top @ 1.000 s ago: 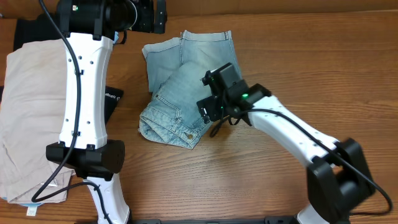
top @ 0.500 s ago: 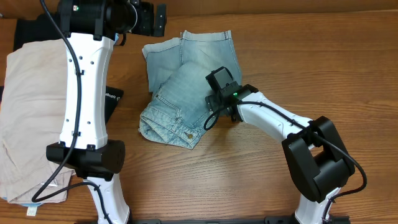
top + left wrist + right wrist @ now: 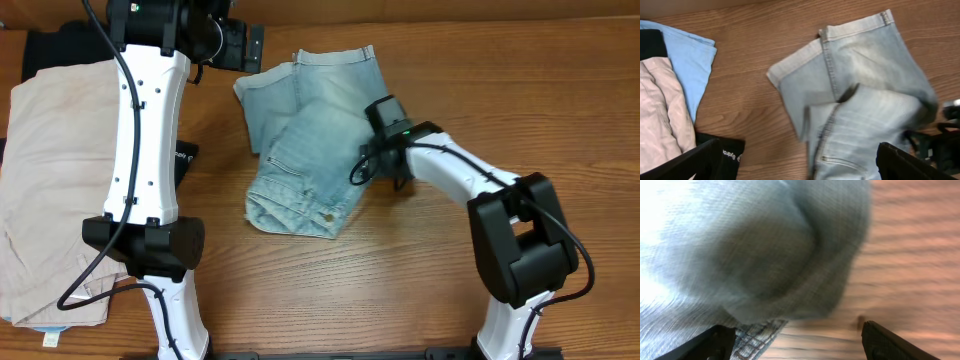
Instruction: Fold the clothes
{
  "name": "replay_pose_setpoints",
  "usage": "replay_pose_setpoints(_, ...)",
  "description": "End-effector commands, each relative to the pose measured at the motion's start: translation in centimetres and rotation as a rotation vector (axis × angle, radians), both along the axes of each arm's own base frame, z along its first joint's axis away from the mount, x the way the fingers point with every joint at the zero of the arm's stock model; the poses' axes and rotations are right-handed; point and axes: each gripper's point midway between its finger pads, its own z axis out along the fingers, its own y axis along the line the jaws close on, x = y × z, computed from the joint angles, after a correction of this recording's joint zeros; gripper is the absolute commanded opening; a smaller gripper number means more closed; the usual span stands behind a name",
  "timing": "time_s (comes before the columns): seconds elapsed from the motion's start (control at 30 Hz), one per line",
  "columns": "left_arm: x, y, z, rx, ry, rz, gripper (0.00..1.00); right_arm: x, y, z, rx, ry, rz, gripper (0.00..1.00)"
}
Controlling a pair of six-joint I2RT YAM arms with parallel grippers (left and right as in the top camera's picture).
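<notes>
The shorts [image 3: 310,150] have slid across the table [image 3: 520,90] toward 3 o'clock since a second ago. They kept much the same rumpled shape: the waistband half is flopped over the legs, with its edge at 6 o'clock and the cuffs at 12. They now lie near the middle of the table, well clear of the beige trousers [image 3: 50,180] and the black garment [image 3: 182,155] off at 9 o'clock.

The right arm has moved a little toward 3 o'clock with the heap and is still at its 3 o'clock edge. In the wrist view the right fingers [image 3: 720,340] stand spread wide with a bulge of denim just ahead of them. They hold nothing, and the blur there suggests the arm is still on the move.

The left fingers [image 3: 700,157] are also released. They hover above the table at about 10 o'clock of the shorts and look down on the cuffed legs.

I judge this to be a drag rather than a fold. The cloth has been shifted, but the overlap is still skewed and loose. A neat fold still needs a fresh grip on an edge, probably with both arms.
</notes>
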Motion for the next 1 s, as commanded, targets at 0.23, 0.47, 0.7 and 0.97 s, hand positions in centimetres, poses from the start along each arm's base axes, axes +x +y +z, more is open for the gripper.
replay_pose_setpoints(0.23,0.1,0.2,-0.3,0.027,0.002,-0.010,1.00,-0.5,-11.7,0.4,0.059,0.179,-0.317,0.84)
replay_pose_setpoints(0.47,0.6,0.1,-0.7,0.026,-0.001,-0.010,1.00,1.6,-9.8,8.7,0.195,0.129,-0.142,0.82)
replay_pose_setpoints(0.7,1.5,0.4,-2.8,0.027,0.040,0.005,1.00,-1.0,-0.6,13.1,0.196,0.113,0.084,0.84)
replay_pose_setpoints(0.97,2.7,4.5,-5.5,0.023,0.098,0.108,1.00,-4.8,10.0,11.3,0.112,0.084,0.274,0.84)
